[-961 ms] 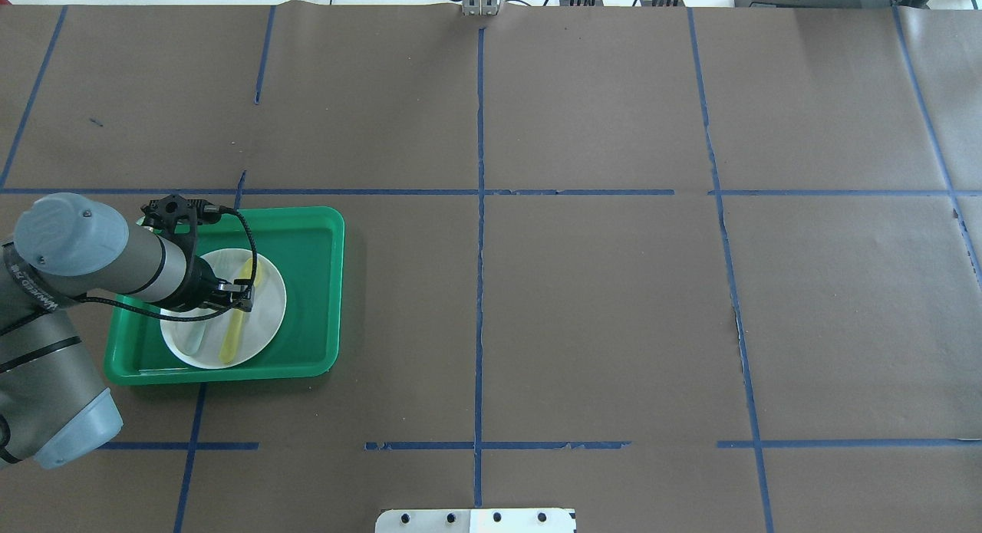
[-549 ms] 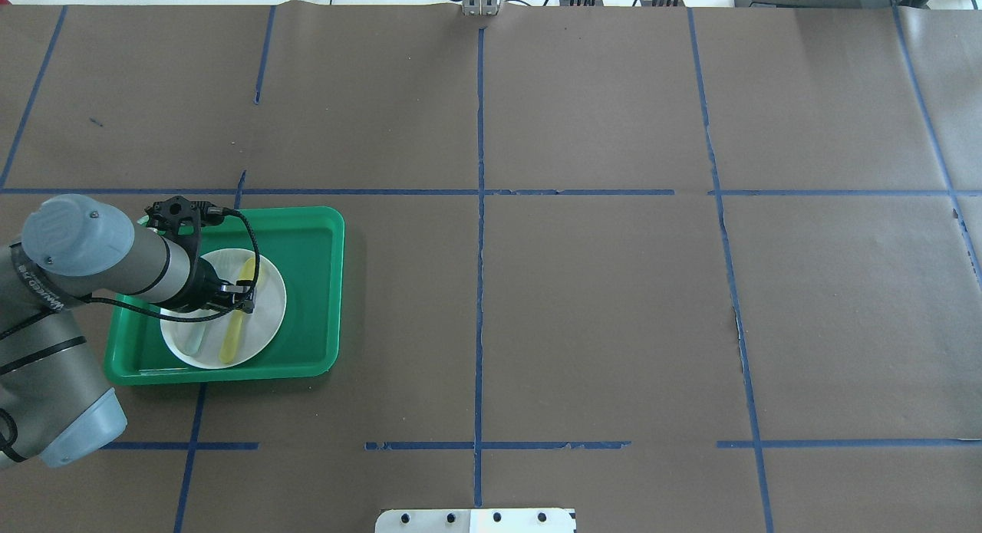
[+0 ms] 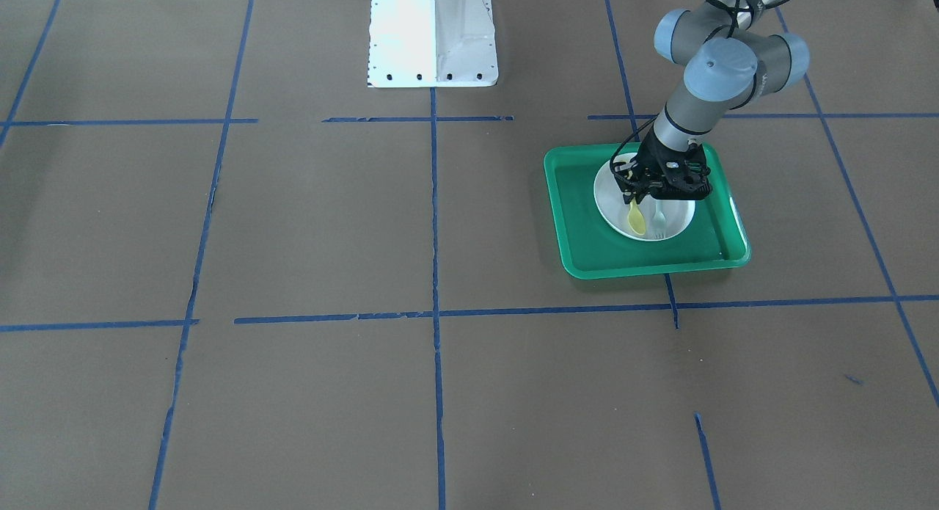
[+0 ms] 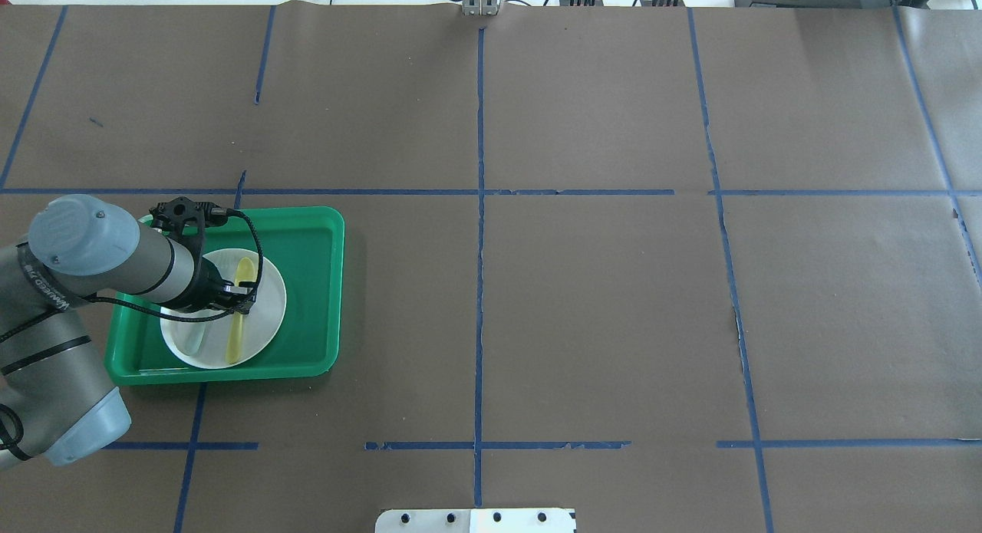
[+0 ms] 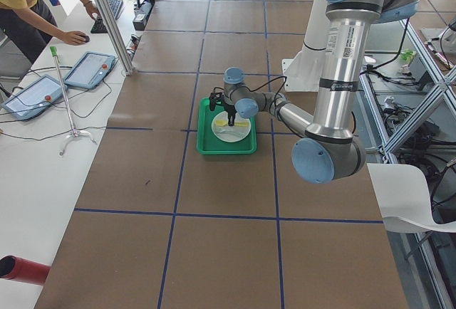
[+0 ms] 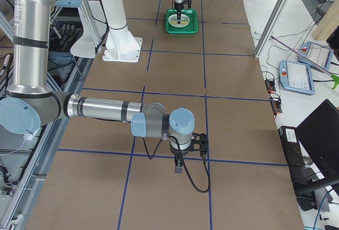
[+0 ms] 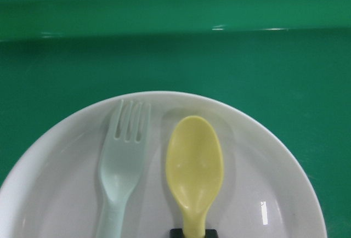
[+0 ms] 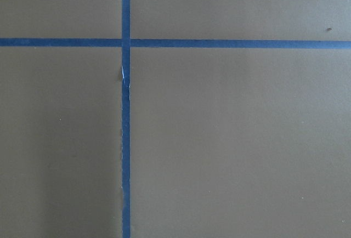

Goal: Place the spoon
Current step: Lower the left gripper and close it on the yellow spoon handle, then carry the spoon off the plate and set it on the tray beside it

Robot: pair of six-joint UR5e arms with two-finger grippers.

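Spoon point(image 7: 194, 164): yellow, over the white plate point(image 7: 269, 161), which sits in the green tray point(image 4: 311, 287). Its bowl faces up and points toward the tray's far wall, and the handle runs back toward the plate's near rim. A pale fork point(image 7: 123, 156) lies just beside it, parallel, with a narrow gap and no contact.

Left gripper point(image 4: 242, 303): jaws drawn in narrow on the handle just behind the bowl. The wrist view shows a dark fingertip right at the neck, so I read this as holding the spoon. I cannot tell whether the spoon rests on the plate or hangs just above it. A faint shadow edges the bowl.

Right gripper point(image 6: 180, 162): well apart, over the table point(image 8: 219, 139), seen only from the side. I cannot tell how far open it is.

Judgement: the left jaws have only just closed on the spoon.

Risks:
- If there is a gap underneath, the light plastic could bounce or roll on release, onto the fork or toward the rim.
- The spoon may cling to one finger as I open and be dragged up or twisted.
- The handle end is near the rim, so a sideways nudge on retreat could tip it into the tray.
- Opening wide could knock the fork.
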